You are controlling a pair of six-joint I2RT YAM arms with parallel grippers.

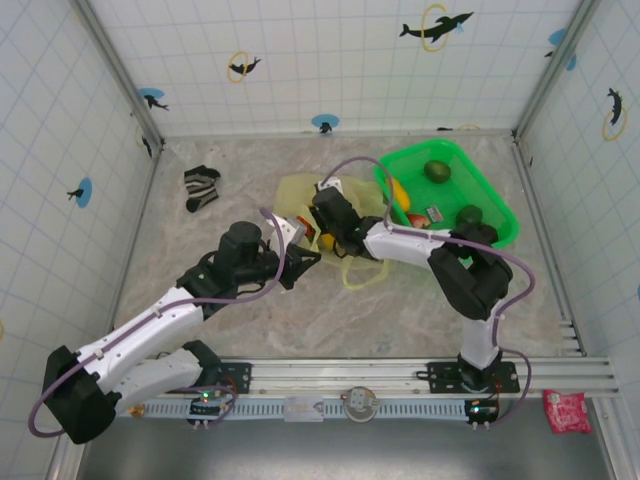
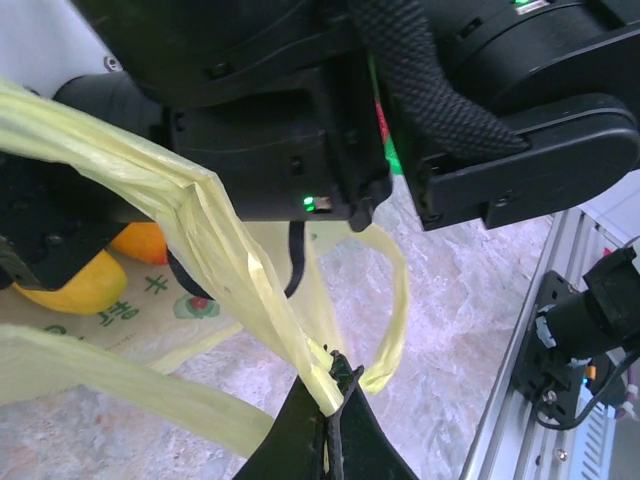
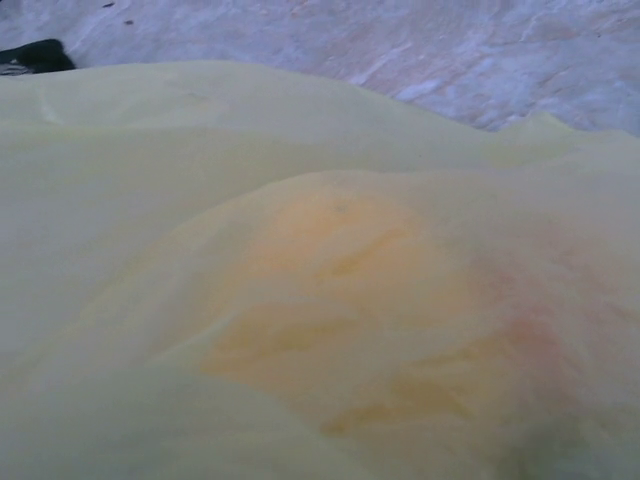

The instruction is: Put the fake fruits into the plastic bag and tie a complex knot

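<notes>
The pale-yellow plastic bag [image 1: 296, 193] lies mid-table, one handle loop [image 1: 362, 272] trailing toward me. My left gripper [image 1: 303, 261] is shut on a stretched handle [image 2: 225, 250], the strip pinched between its fingertips [image 2: 335, 385]. My right gripper [image 1: 326, 214] reaches down into the bag's mouth, its jaws hidden. In the right wrist view the bag's film [image 3: 300, 130] drapes close over the camera, with an orange fruit [image 3: 340, 300] glowing through it. Orange and yellow fruits [image 2: 85, 285] sit in the bag. A green fruit [image 1: 437, 171], a dark one [image 1: 470, 214] and a yellow one [image 1: 398, 191] lie in the basket.
The bright green basket [image 1: 497, 208] stands at the back right, touching the bag's edge. A striped sock [image 1: 200, 187] lies at the back left. A red packet [image 1: 567, 411] sits beyond the front rail. Tiled walls close in three sides.
</notes>
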